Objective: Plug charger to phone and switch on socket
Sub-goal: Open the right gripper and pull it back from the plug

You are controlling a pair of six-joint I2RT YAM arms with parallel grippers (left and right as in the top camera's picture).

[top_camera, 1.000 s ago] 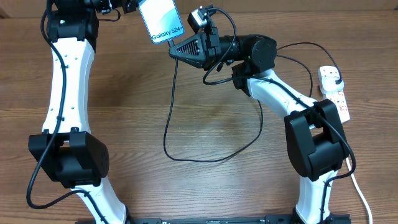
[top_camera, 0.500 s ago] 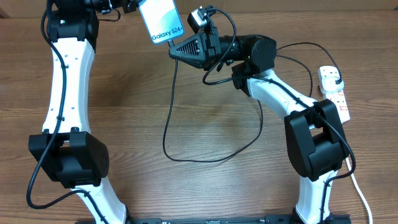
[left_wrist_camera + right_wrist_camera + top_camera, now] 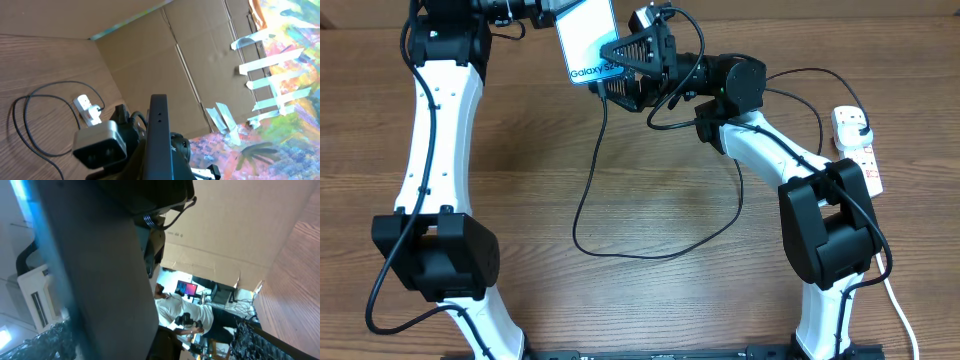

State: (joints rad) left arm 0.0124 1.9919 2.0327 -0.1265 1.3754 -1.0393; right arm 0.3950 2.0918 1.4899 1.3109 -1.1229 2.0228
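The phone [image 3: 586, 38], its light-blue screen lit, is held up above the far side of the table with my left gripper [image 3: 552, 10] shut on its top end. In the left wrist view I see it edge-on as a dark slab [image 3: 159, 135]. My right gripper [image 3: 610, 72] is open, its fingers spread on either side of the phone's lower corner. The charger's black cable [image 3: 588, 190] hangs from under that corner, loops over the table and runs right to a white plug in the white socket [image 3: 861, 150]. The connector is plugged into the phone's bottom edge. The phone's dark back [image 3: 95, 270] fills much of the left half of the right wrist view.
Both arm bases stand at the near edge of the wooden table [image 3: 520, 180]. A cardboard wall [image 3: 150, 55] rises behind the table. The socket's white cord [image 3: 900, 310] trails down the right side.
The right gripper's fingers have spread apart from shut. The left arm has carried the phone slightly right, into the gap between them. The cable's hanging loop has swung a little left.
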